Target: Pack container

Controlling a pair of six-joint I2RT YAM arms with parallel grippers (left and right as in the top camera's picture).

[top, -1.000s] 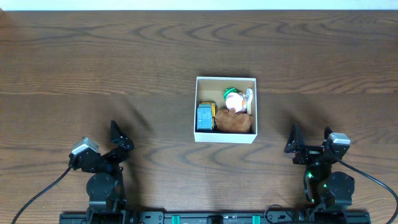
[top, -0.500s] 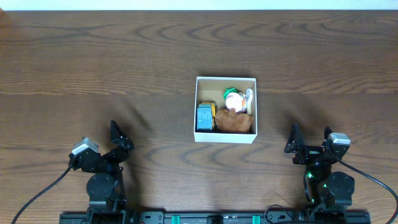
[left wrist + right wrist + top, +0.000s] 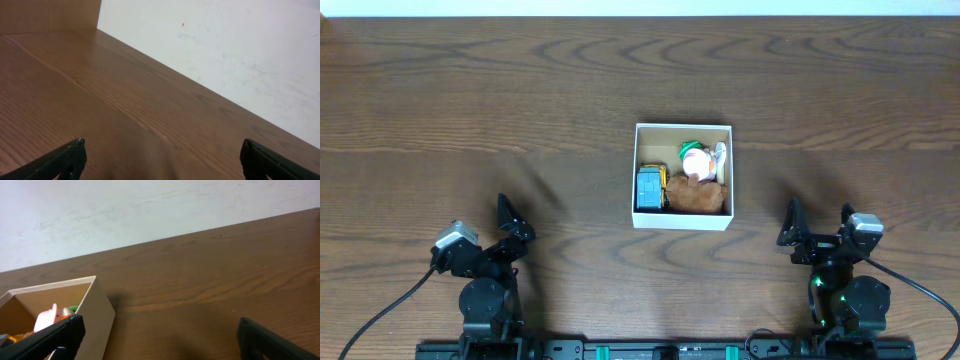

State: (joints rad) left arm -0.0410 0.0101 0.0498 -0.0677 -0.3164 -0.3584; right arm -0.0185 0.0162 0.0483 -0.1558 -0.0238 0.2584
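Container (image 3: 682,221) out on the desk (image 3: 470,100), a little right of centre, flat and square to the edges. Open on top, with white walls and a tan inside. Loaded along the near side: blue toy (image 3: 648,188) tight to the left wall, brown plush lump (image 3: 698,197) just beside it and touching, white-and-green toy (image 3: 695,157) behind the plush toward the far wall. Tan floor showing in the far left corner.

Left tool (image 3: 513,222) low at the near edge of the desk, well apart from the container and off to its left. Spread wide in the left wrist view, with dark fingers (image 3: 70,157) at both lower corners. Nothing gripped, only wood grain between them and a pale wall (image 3: 225,45) beyond the desk's far edge.

Right tool (image 3: 818,222) at the near edge on the other side, nearer the container but clear of it. Wide open as well, with fingers (image 3: 260,340) far apart in the right wrist view and nothing held. Corner of the container at the lower left of that view, with a bit of white and green peeking over the rim.
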